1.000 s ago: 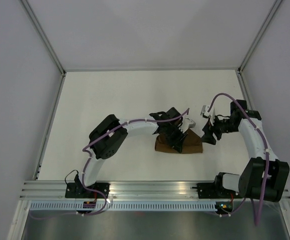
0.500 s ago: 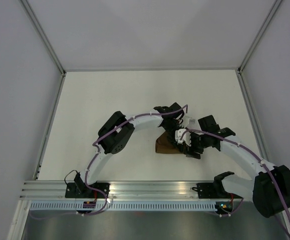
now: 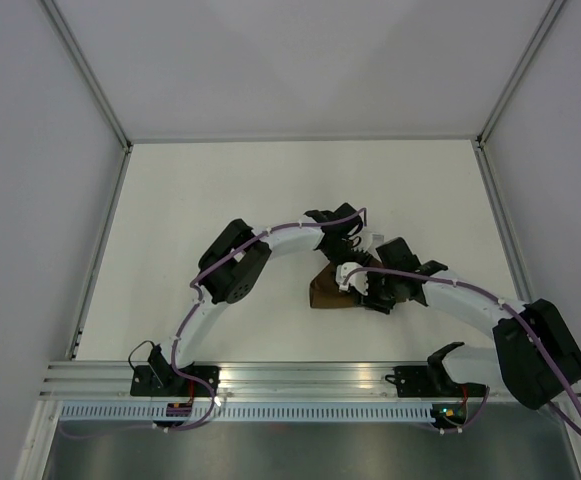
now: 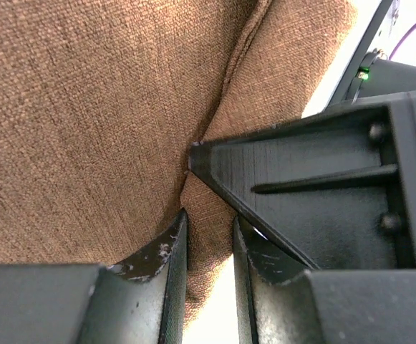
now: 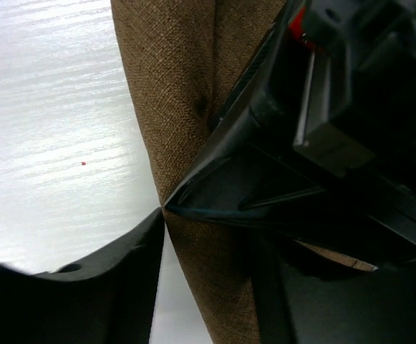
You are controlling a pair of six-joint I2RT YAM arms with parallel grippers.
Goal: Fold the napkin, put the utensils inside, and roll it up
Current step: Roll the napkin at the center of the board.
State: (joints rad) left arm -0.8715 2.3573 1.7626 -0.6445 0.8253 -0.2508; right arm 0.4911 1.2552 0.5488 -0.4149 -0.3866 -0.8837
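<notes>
The dark-brown napkin (image 3: 322, 291) lies bunched mid-table, mostly covered by both grippers. My left gripper (image 3: 350, 258) reaches it from behind. In the left wrist view its fingers (image 4: 209, 222) are shut on a raised fold of the napkin (image 4: 86, 107). My right gripper (image 3: 365, 288) comes in from the right. In the right wrist view its jaws (image 5: 208, 236) stand open on either side of the napkin's folded edge (image 5: 172, 86), with a sliver of table showing beside the left finger (image 5: 114, 279). The two grippers' fingers cross closely. No utensils are in sight.
White table top (image 3: 220, 200) runs out to the enclosure walls and the aluminium rail (image 3: 300, 375) at the near edge. The two arms bend toward each other over the napkin, and their wrists crowd the space above it.
My right arm has swung in from the right side to the napkin, and its jaws have narrowed around the cloth edge. The left gripper has kept its hold and turned in place.
</notes>
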